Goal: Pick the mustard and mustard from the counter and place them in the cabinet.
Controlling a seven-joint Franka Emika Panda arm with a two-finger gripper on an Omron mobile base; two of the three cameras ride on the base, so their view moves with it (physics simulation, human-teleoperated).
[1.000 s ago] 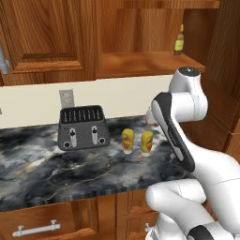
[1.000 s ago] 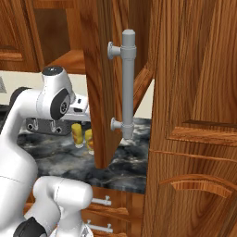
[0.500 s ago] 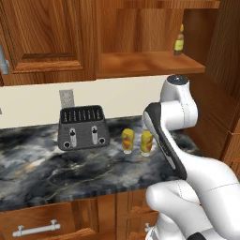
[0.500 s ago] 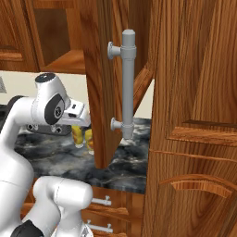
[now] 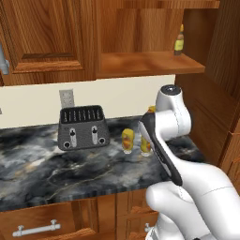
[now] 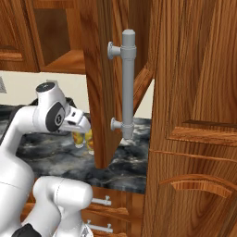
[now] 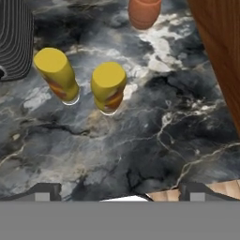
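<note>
Two yellow mustard bottles stand upright side by side on the dark marble counter (image 7: 140, 140). The left mustard (image 7: 58, 75) is close to the toaster, and the right mustard (image 7: 108, 86) stands just beside it. From the base they are the left mustard (image 5: 127, 140) and the right mustard (image 5: 146, 143), which my arm partly covers. My gripper (image 7: 119, 191) hangs above the counter, short of the bottles, open and holding nothing. The doorless cabinet (image 5: 145, 63) is up on the wall above them.
A black toaster (image 5: 83, 126) stands left of the bottles. A squat orange jar (image 7: 144, 11) sits behind them. On the cabinet shelf, a dark slim bottle (image 5: 179, 41) stands at the right. An open wooden door (image 6: 99, 83) with a grey handle (image 6: 127, 83) hangs right of the bottles.
My arm has folded down and slightly left, lowering the hand toward the counter over the two bottles. The bottles have not moved.
</note>
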